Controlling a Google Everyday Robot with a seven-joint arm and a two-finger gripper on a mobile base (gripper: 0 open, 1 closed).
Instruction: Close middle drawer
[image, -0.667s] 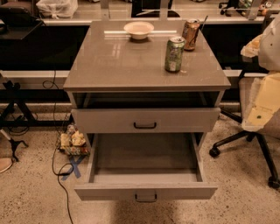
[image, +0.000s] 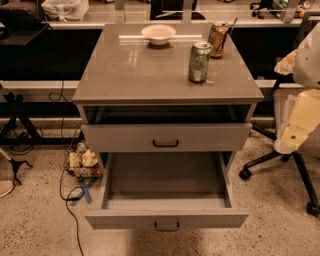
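The middle drawer (image: 166, 219) is pulled far out of the grey cabinet (image: 150, 75). It has a low flat front with a small black bar handle (image: 166, 226), and its wide shallow box is empty. Above it, the taller-fronted top drawer (image: 166, 137) stands slightly out. The lowest drawer is hidden under the open one. My gripper (image: 290, 141) hangs at the end of the cream arm at the right edge. It is higher than the cabinet top, well to the right of the cabinet, and touches nothing.
On the cabinet top stand a green can (image: 199, 61), a brown can (image: 218, 39) and a white bowl (image: 158, 34). An office chair base (image: 280, 165) is at the right. Snack packets (image: 83, 162) and a black cable (image: 70, 200) lie on the floor at the left.
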